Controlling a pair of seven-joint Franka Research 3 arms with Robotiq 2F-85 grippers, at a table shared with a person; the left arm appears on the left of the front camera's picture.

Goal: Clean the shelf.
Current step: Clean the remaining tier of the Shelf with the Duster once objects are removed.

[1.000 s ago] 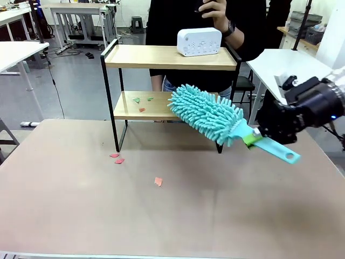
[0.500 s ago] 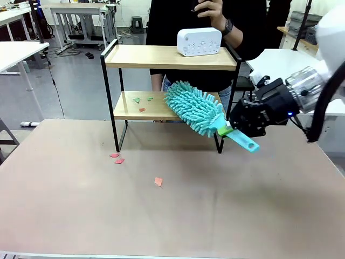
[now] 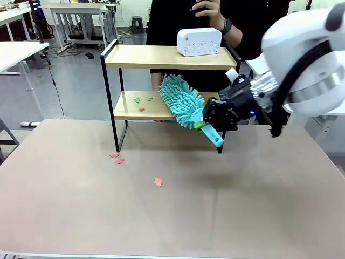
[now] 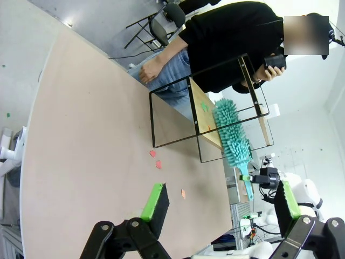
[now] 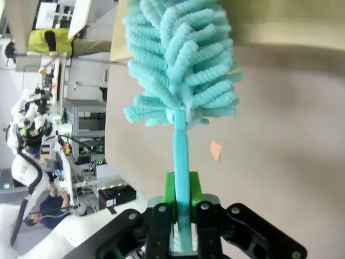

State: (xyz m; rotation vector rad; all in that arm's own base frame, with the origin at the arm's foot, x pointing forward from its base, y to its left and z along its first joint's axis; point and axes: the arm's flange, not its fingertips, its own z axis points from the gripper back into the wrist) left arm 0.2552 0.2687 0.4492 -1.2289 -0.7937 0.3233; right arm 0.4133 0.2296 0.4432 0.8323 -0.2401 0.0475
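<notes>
Front view: the shelf (image 3: 145, 56) stands at upper centre, on the far part of the brown table (image 3: 242, 210). A white box (image 3: 199, 41) sits on its top board. Small green and red scraps (image 3: 141, 102) lie on the left half of the lower board. The right gripper (image 3: 202, 125) comes in from the right, clamped on the handle of a teal duster (image 3: 182, 101), whose fluffy head lies over the right half of the lower board and hides it. More red and orange scraps (image 3: 158, 182) lie on the table at left of centre. A person (image 3: 178, 16) stands behind the shelf, with one hand (image 3: 213, 11) raised.

Left wrist view: the scene is turned sideways. The left gripper (image 4: 220, 200) at the bottom edge has its jaws spread wide, with nothing between them. The shelf (image 4: 215, 108) and the duster (image 4: 233, 137) are well beyond it at centre right.

Right wrist view: the two fingers (image 5: 161, 216) press on the thin handle at bottom centre. The duster head (image 5: 180, 65) fills the top and blocks most of the shelf. One orange scrap (image 5: 215, 151) lies on the table just right of the handle.
</notes>
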